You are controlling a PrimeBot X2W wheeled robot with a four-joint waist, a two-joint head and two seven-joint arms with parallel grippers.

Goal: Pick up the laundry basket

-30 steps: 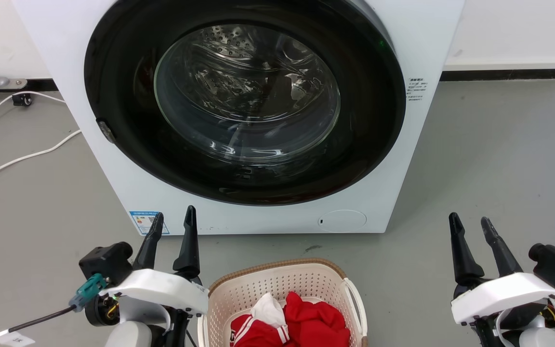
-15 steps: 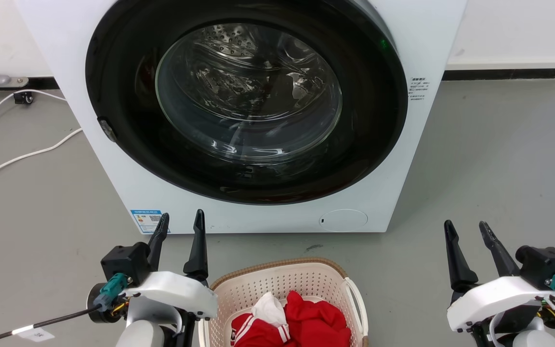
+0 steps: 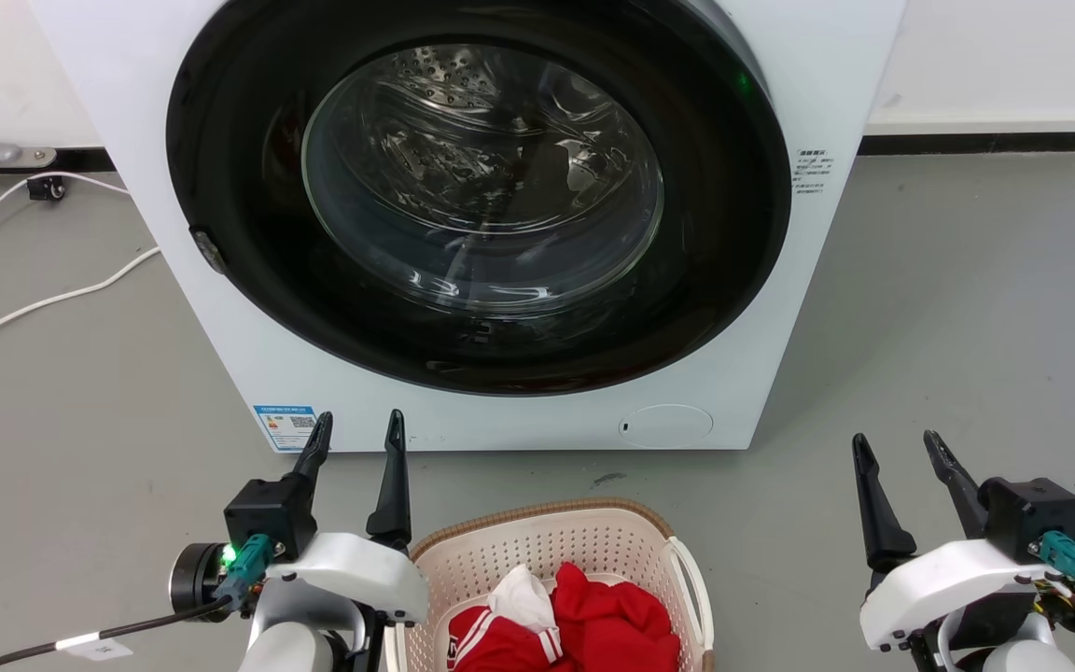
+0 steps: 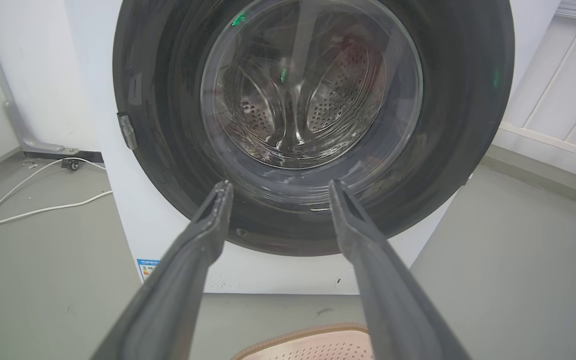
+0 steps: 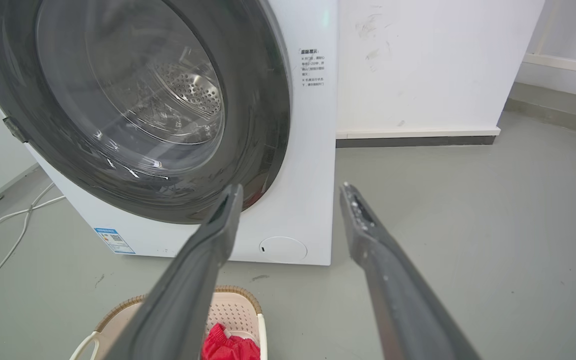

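Jaws on both arms parted, empty — left pair beside the laundry basket (image 3: 556, 546), right well apart

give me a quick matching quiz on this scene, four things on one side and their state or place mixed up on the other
Things:
1. laundry basket
2. washing machine door
3. left gripper
4. white cable

States or places:
a. open, holding nothing
b. shut
c. trailing over the floor at the head view's left
d. holds red clothes

Pairs: 1-d, 2-b, 3-a, 4-c
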